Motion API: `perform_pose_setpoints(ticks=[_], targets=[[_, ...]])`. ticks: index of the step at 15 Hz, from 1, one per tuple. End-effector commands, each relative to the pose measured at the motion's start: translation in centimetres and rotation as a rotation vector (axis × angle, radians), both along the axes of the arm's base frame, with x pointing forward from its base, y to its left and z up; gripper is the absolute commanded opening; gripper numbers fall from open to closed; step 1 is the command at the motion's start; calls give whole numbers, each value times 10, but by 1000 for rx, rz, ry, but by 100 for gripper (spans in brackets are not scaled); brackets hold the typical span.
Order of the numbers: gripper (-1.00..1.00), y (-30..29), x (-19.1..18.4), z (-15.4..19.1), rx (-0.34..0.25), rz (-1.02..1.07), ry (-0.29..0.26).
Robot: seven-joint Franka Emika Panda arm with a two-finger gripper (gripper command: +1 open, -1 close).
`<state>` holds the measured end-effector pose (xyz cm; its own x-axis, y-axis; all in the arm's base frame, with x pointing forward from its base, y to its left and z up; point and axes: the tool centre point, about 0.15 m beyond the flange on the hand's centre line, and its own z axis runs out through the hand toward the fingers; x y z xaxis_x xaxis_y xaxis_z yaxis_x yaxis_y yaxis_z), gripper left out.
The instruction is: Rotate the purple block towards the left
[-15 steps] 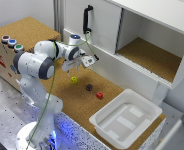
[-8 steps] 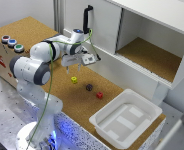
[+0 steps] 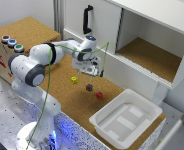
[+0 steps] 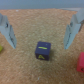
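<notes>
The purple block (image 3: 89, 87) is a tiny dark cube on the cork surface, between the yellow-green block (image 3: 74, 79) and the red block (image 3: 99, 95). My gripper (image 3: 94, 72) hangs above and slightly behind it, not touching. In the wrist view the purple block (image 4: 42, 51) lies on the cork between my two pale blue fingers (image 4: 8, 30), which stand wide apart, open, with nothing held. The red block (image 4: 80, 61) shows at the frame's edge.
A white tray (image 3: 123, 120) stands at the exterior view's right on the cork. A white cabinet with an open shelf (image 3: 147, 52) and a black handle (image 3: 86, 19) rises behind. A box with coloured buttons (image 3: 11, 43) stands at the left.
The arm has swung toward the exterior view's right and risen, bringing the gripper from over the yellow-green block to above the purple block.
</notes>
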<state>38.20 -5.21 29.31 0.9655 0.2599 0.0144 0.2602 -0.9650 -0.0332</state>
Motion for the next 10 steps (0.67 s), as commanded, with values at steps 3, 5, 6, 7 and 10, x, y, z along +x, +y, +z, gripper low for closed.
perform_pose_setpoints(ticks=[3,5,6,7,10], targets=[[100,0,30,-64,-72,-164,-15],[100,3,33,-72,-68,-198,3],[100,4,33,-75,-69,-209,7],[100,5,32,-78,-62,-214,12],[100,10,28,-85,-62,-213,30]])
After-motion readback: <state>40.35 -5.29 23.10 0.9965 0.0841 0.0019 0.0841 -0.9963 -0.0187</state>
